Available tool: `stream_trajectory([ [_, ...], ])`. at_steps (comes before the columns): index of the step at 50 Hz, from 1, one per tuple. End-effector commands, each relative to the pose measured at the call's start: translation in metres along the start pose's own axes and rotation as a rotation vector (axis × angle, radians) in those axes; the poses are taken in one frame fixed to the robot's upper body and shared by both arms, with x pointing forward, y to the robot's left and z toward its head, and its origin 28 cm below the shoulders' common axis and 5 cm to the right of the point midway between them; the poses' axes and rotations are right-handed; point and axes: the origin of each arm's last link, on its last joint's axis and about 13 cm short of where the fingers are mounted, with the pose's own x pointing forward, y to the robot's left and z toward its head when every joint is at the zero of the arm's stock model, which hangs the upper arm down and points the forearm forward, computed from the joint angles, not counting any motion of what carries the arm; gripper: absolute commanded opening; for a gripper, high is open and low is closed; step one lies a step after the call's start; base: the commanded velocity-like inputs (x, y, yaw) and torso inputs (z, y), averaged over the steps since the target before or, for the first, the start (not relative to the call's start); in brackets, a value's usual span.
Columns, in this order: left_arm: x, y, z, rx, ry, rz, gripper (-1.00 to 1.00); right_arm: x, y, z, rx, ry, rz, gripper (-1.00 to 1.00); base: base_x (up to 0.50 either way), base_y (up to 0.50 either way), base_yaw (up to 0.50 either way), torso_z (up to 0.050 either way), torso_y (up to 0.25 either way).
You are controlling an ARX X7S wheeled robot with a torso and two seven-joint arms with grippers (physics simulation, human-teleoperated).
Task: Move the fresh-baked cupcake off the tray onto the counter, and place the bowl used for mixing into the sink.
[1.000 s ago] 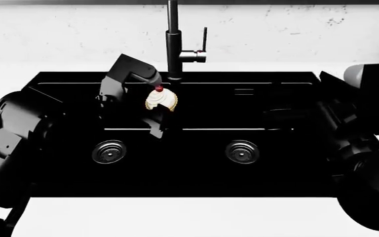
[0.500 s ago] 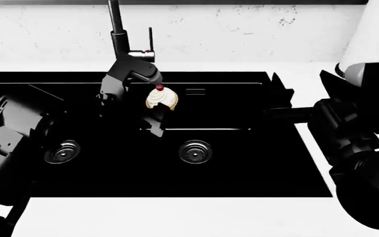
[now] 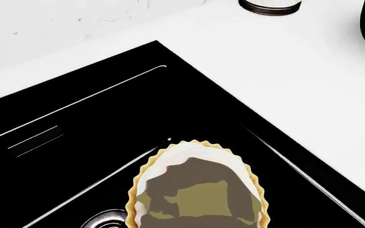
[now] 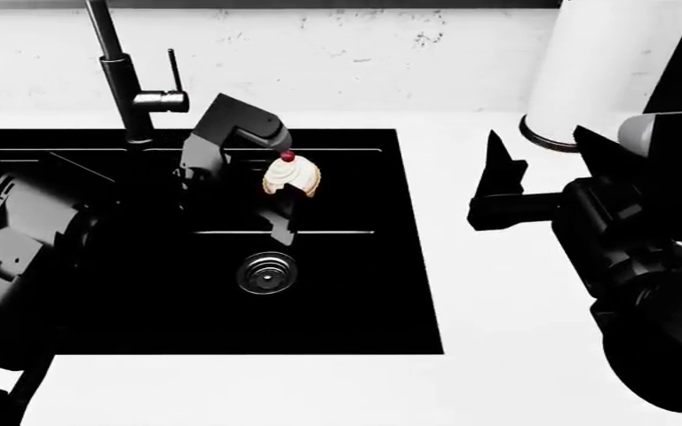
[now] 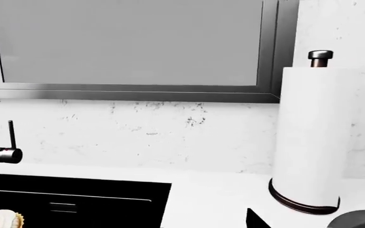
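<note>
Left wrist: the small cupcake in its golden-yellow ribbed wrapper [image 3: 196, 190] fills the near view, over the large black rectangular sink [image 3: 106, 142]; broad plain white counter [image 3: 284, 80] beyond.
Head: left gripper [image 4: 284, 200] clenched on the cupcake, above the basin, counter well apart; right gripper [image 4: 495, 191] empty over the counter, whether spread I cannot tell.
Right wrist: tall white paper-towel cylinder [image 5: 309, 137], grey window, speckled white wall.
Risk: a slackened grip would drop the cake into the sink.

No readable text, labels, brands, numbers or signs were seen in any view; all surfaces were plain, unmarked.
</note>
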Motion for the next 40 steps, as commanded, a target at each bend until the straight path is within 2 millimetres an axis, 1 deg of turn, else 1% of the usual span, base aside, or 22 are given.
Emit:
stream_trajectory([
  [1,0.0001,0.0001,0.002,-0.006,-0.008,-0.001,-1.0,0.0006,0.0005,0.0004,0.002,-0.002,0.002,1.0,0.0,-0.5,0.0,0.0,0.0],
  [15,-0.0006,-0.0008,0.0017,-0.004,-0.009,-0.004,-1.0,-0.0001,0.0001,0.0014,0.003,-0.006,0.002,1.0,0.0,-0.5,0.0,0.0,0.0],
  [26,0.0007,-0.0004,-0.0024,-0.009,-0.007,-0.01,-1.0,0.0002,0.0003,0.0003,0.0,-0.004,-0.002,1.0,0.0,-0.47,0.0,0.0,0.0],
  [29,0.0004,-0.0008,-0.0008,-0.006,-0.012,-0.013,-1.0,0.0,0.0006,0.0004,0.003,-0.005,-0.002,1.0,0.0,-0.23,0.0,0.0,0.0],
  [40,0.0002,-0.0017,-0.0035,-0.006,-0.017,-0.017,-1.0,-0.0008,0.001,0.0011,0.006,-0.013,-0.003,1.0,0.0,0.0,0.0,0.0,0.001],
])
